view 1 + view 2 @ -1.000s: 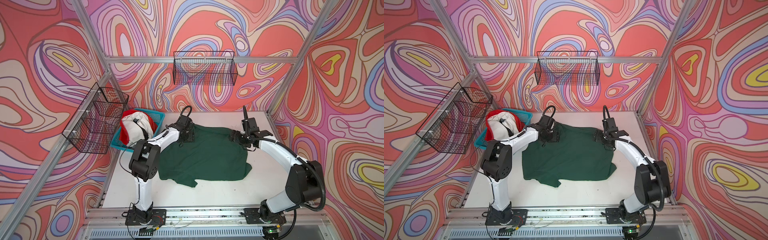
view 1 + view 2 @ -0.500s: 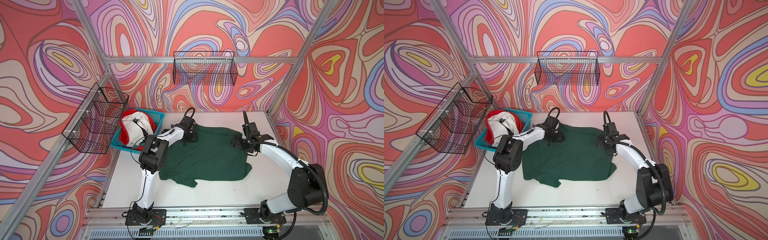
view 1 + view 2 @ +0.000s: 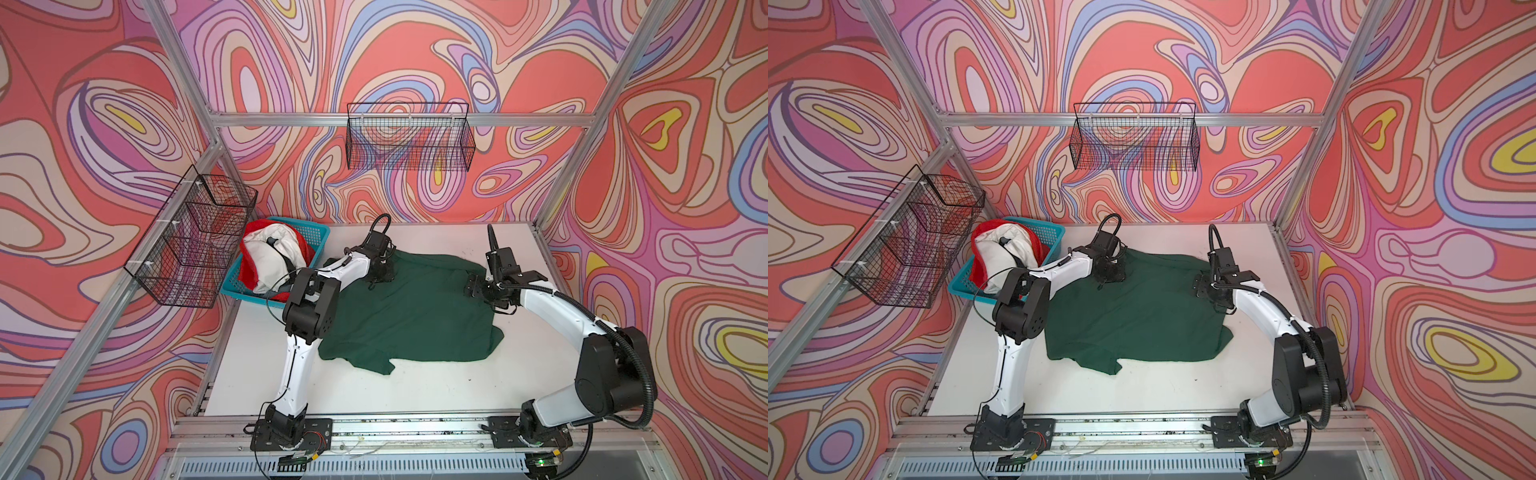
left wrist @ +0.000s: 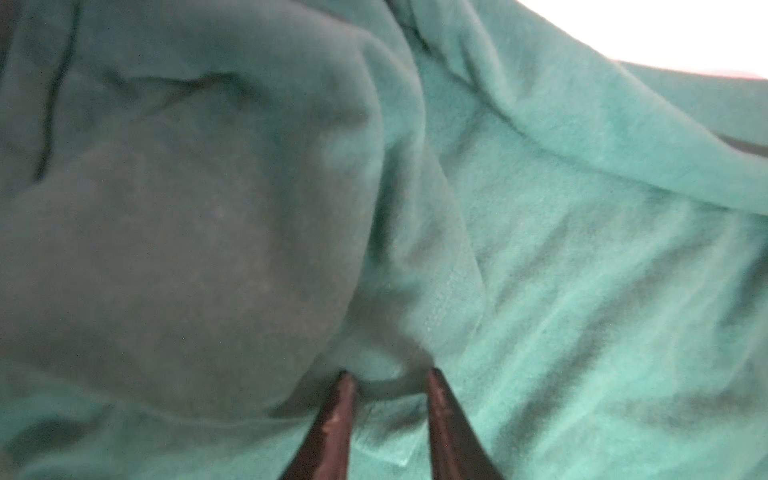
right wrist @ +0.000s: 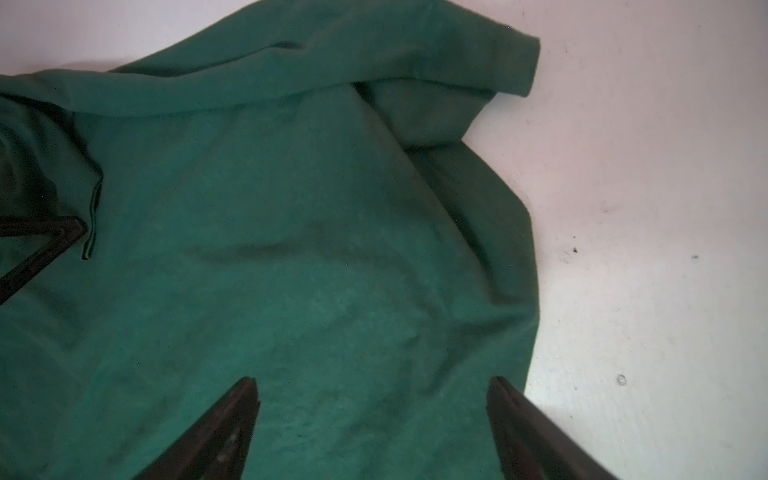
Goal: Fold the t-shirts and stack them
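A dark green t-shirt (image 3: 415, 316) (image 3: 1142, 316) lies spread on the white table, crumpled along its far edge. My left gripper (image 3: 380, 276) (image 3: 1108, 274) presses down on the shirt's far left part. In the left wrist view its narrow-set fingers close in on a raised fold of green cloth (image 4: 540, 249), but the left gripper (image 4: 390, 378) is not yet shut on it. My right gripper (image 3: 473, 286) (image 3: 1200, 286) hovers at the shirt's far right edge. It stands open (image 5: 374, 384) with flat cloth (image 5: 291, 228) under it. A white t-shirt (image 3: 270, 257) and a red t-shirt (image 3: 249, 270) sit bundled in the basket.
A blue plastic basket (image 3: 320, 237) holds the bundled shirts at the table's back left. One black wire basket (image 3: 409, 137) hangs on the back wall, another wire basket (image 3: 195, 237) on the left wall. Bare white table (image 3: 415, 395) lies in front of the shirt.
My left gripper's jaws have closed in on a fold of the green shirt, and its elbow has swung in and up. The right gripper has drifted slightly toward the shirt's right edge, still open.
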### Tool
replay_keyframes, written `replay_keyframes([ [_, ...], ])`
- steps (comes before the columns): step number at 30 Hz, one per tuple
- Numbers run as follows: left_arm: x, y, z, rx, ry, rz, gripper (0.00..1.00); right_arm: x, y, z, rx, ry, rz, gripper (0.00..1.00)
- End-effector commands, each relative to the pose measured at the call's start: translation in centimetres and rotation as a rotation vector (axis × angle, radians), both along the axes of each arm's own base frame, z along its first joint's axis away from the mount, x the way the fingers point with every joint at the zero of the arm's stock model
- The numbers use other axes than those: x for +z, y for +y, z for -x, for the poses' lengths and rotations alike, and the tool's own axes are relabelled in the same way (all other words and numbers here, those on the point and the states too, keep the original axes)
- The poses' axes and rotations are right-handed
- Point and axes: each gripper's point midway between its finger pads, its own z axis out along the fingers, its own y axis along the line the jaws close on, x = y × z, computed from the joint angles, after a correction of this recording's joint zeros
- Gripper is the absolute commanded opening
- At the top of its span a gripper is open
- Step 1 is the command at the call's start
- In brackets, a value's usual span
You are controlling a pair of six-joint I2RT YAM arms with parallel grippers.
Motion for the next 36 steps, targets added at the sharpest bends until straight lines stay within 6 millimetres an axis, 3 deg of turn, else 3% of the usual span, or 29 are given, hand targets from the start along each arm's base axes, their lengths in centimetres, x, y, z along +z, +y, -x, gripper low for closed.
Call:
replay_keyframes([
  [1, -0.3, 0.3, 0.1, 0.002, 0.017, -0.041, 0.19, -0.1, -0.2, 0.3, -0.003, 0.0, 0.001, 0.91],
  [3, -0.2, 0.3, 0.0, 0.001, 0.008, -0.045, 0.17, -0.2, -0.2, 0.3, -0.001, 0.001, 0.0, 0.91],
  [8, -0.5, 0.3, 0.1, -0.016, 0.032, -0.057, 0.23, -0.4, -0.4, 0.3, 0.003, 0.002, 0.005, 0.91],
  [20, 0.2, -0.7, 2.2, -0.09, -0.009, -0.061, 0.33, -1.6, -0.2, 0.5, 0.011, 0.025, -0.017, 0.91],
  [36, -1.7, 0.2, 1.9, -0.145, 0.006, -0.263, 0.31, -2.1, -0.3, 0.4, 0.022, 0.033, -0.033, 0.91],
])
